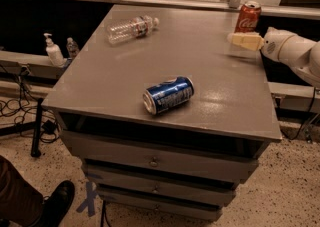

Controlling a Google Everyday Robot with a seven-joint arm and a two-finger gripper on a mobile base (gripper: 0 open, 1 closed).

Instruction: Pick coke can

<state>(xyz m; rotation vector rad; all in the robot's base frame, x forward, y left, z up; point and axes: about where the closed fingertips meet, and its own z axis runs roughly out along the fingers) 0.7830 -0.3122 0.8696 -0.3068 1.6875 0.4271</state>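
Note:
The coke can [248, 17] is red with white script and a silver top. It stands upright at the far right corner of the grey table top [215, 86]. My gripper [245, 41] is cream-coloured on a white arm [295, 53] that reaches in from the right. It hovers just above the table, in front of the can and a little lower in the view, not touching it. It holds nothing that I can see.
A blue can [168, 94] lies on its side near the table's front middle. A clear water bottle [131, 28] lies at the far left. Drawers [155, 161] sit below. Pump bottles [52, 51] stand on a ledge at left. A person's shoe [55, 203] is at bottom left.

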